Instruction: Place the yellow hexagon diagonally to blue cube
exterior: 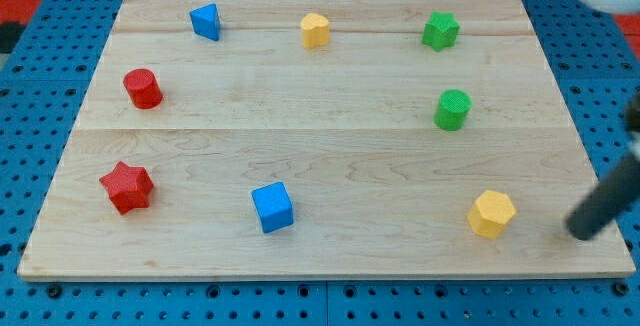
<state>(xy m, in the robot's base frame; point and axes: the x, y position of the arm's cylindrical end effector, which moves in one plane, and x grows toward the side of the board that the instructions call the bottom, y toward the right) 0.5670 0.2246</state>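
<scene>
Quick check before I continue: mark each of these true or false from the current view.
1. My tip sits to the view's right of the yellow hexagon, not touching it. True.
2. The blue cube lies at the view's top edge of the board. False: it is near the view's bottom, left of centre; the blue triangular block is at the top.
3. The green cylinder lies below the green star in the view. True.
4. The red star touches the blue cube. False: bare board separates them.
5. There are two yellow blocks. True: the hexagon and another yellow block near the top.
</scene>
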